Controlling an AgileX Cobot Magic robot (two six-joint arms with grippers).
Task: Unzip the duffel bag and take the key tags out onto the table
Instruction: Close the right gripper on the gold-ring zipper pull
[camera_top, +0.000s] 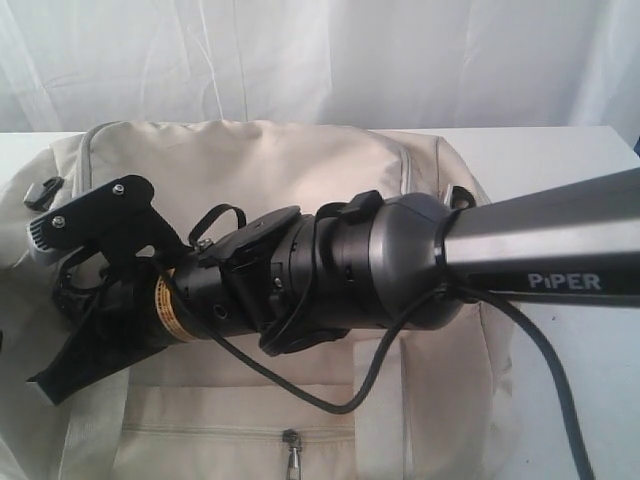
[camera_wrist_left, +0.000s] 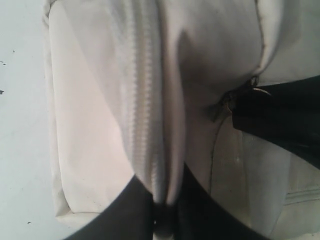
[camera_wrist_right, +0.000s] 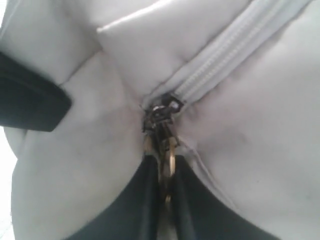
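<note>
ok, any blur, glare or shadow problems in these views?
Exterior view: curtain blown out, right arm blocks much of the duffel bag. Left wrist view: soft, heavy shadow in the fabric fold. Right wrist view: zipper pull fairly sharp, fingers blurred.

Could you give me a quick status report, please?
Left gripper pinching duffel bag fabric. Right gripper shut on zipper pull. Zipper closed; key tags not visible. No obstruction seen.

cream duffel bag (camera_top: 300, 170) with a paler ribbed zipper (camera_wrist_left: 142, 115) and brassy zipper pull (camera_wrist_right: 168, 155); white table (camera_wrist_left: 20, 125), faintly dark-specked; black-and-grey right arm (camera_top: 420, 260) with white lettering and a yellow band (camera_top: 163, 310).
</note>
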